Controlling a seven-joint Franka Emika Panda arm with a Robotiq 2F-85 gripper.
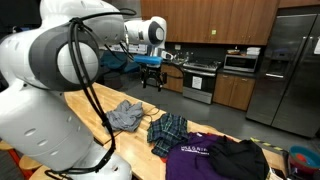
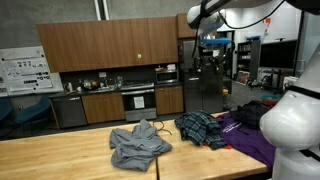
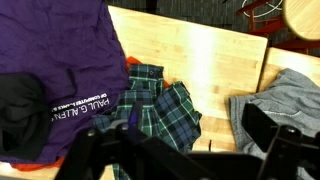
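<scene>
1. Far left in both exterior views: a gray cloth [image 2: 137, 145], crumpled in a heap on the wooden table [image 2: 50, 155].
2. Just to the right of it, near but not touching: a plaid cloth [image 2: 200, 127], green and blue, all bunched up on the same table.
3. Next along: a purple shirt [image 2: 245, 135] with white letters, lying mostly flat and touching the plaid cloth.
4. Farthest right: a black cloth [image 1: 240, 160], piled partly on top of the purple shirt.
5. High over the table: the gripper [image 1: 152, 80], hanging in the air, well apart from every cloth and touching nothing.
6. Jaws spread wide, with nothing held between them.
7. Same things in the wrist view, but the other way round: black and purple at the left, plaid cloth in the middle right under the gripper [image 3: 180, 150], gray cloth at the right.
8. Also in the wrist view, peeking out beside the plaid cloth: a small bit of orange cloth [image 3: 133, 64].
9. Far behind the table in an exterior view: brown cupboards [image 2: 100, 45] and a stove [image 2: 138, 100].
</scene>
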